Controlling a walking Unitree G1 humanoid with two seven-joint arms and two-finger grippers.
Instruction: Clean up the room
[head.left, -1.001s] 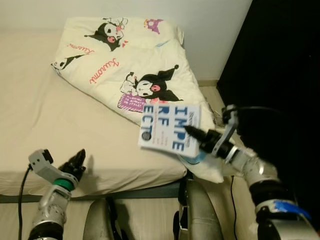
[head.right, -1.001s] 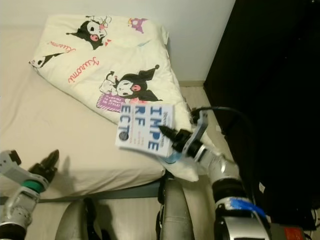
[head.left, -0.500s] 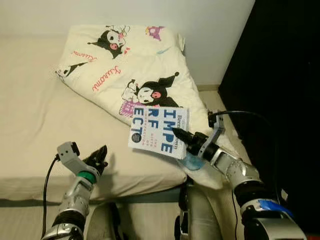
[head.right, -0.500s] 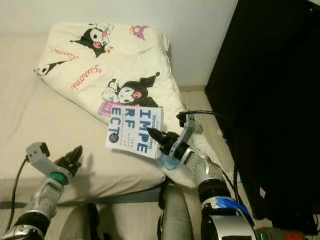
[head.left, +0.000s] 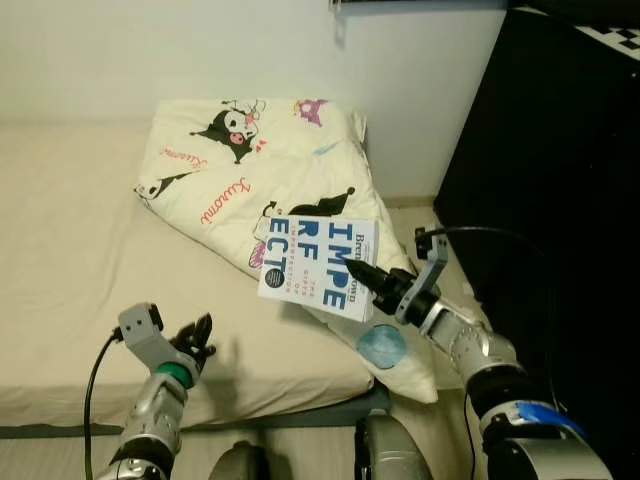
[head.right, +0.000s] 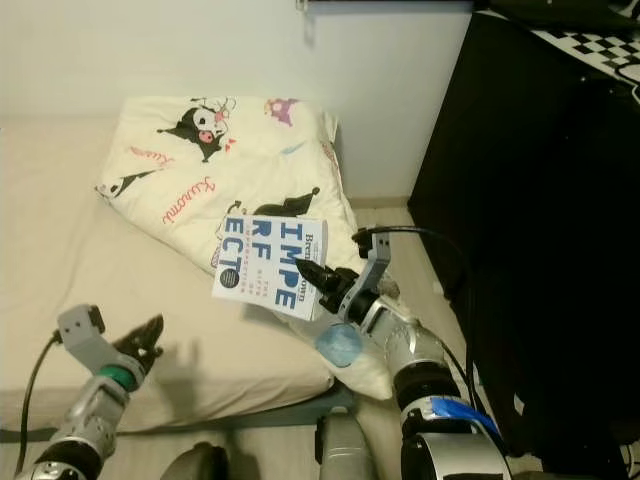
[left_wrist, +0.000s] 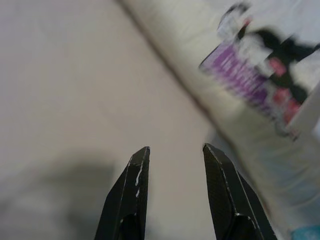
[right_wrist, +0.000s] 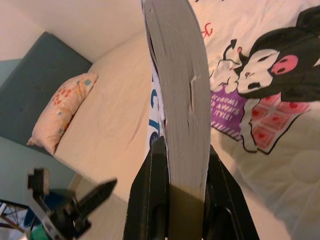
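Note:
A white book (head.left: 318, 266) with big blue letters hangs in the air over the bed's right edge, my right gripper (head.left: 362, 277) shut on the middle of its right edge. In the right wrist view the book's page edge (right_wrist: 177, 90) stands clamped between the two black fingers (right_wrist: 150, 195). My left gripper (head.left: 200, 338) hovers low over the beige mattress (head.left: 70, 260) near its front edge, fingers (left_wrist: 132, 192) slightly apart with nothing between them.
A cream duvet (head.left: 270, 170) with cartoon prints lies bunched on the bed's right side, spilling over the edge. A black cabinet (head.left: 560, 180) stands close on the right. A pale wall (head.left: 200, 50) runs behind. A small patterned pillow (right_wrist: 60, 110) lies at the bed's far end.
The camera has lifted and shifted, so the whole scene sits lower. My right gripper still holds the book, now slightly higher. My left arm has come in toward the middle.

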